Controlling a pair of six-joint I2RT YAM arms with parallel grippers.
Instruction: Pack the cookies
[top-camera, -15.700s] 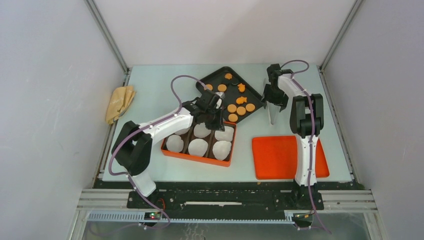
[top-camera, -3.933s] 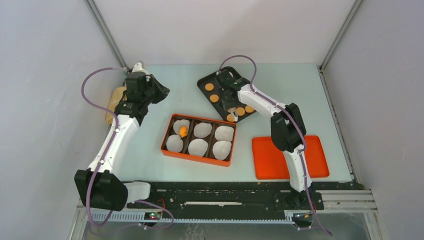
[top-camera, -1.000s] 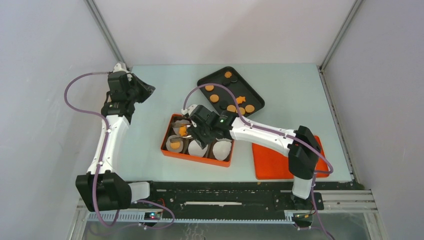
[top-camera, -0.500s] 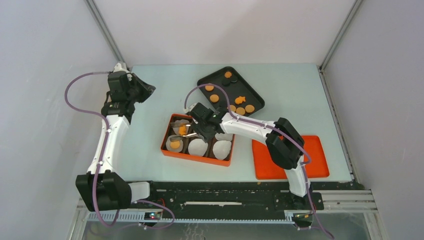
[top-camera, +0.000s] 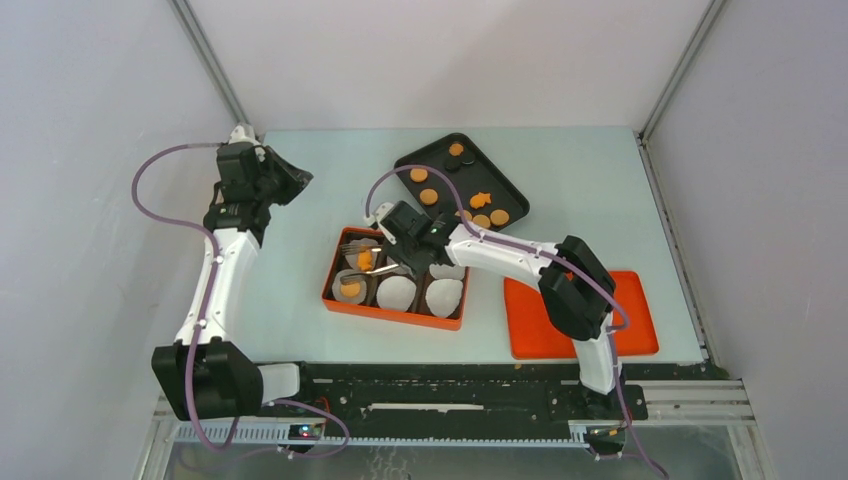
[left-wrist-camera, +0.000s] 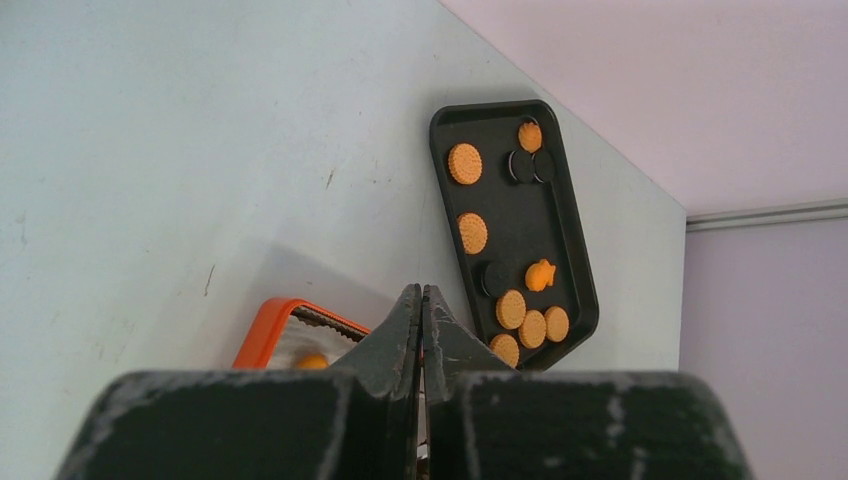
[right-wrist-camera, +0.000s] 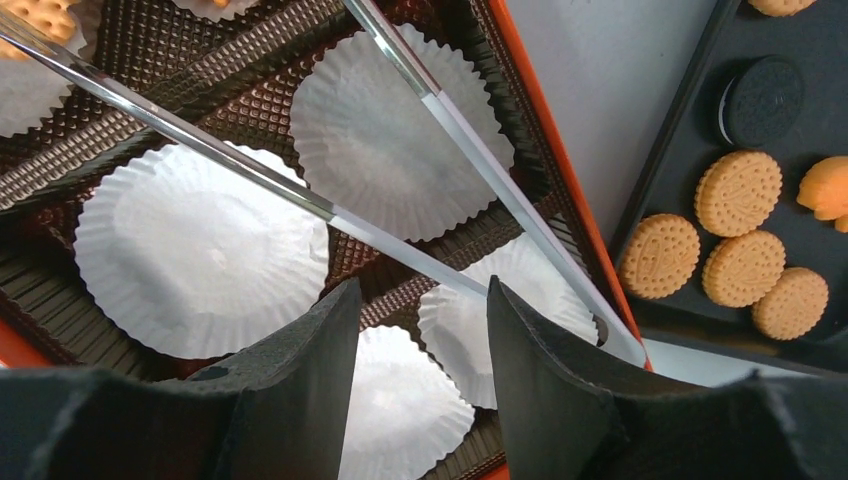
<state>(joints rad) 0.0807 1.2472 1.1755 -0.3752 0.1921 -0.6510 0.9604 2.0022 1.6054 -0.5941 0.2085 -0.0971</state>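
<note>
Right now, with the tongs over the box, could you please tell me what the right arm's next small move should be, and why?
I would probably bring the right gripper to the tongs and close on them for another cookie: they lie loose across the orange box, several liners look unfilled, and cookies lie on the tray.

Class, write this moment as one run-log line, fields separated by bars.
left gripper shut, empty | right gripper part open, empty, above tongs lying across orange box | two cookies in liners | others on black tray
</note>
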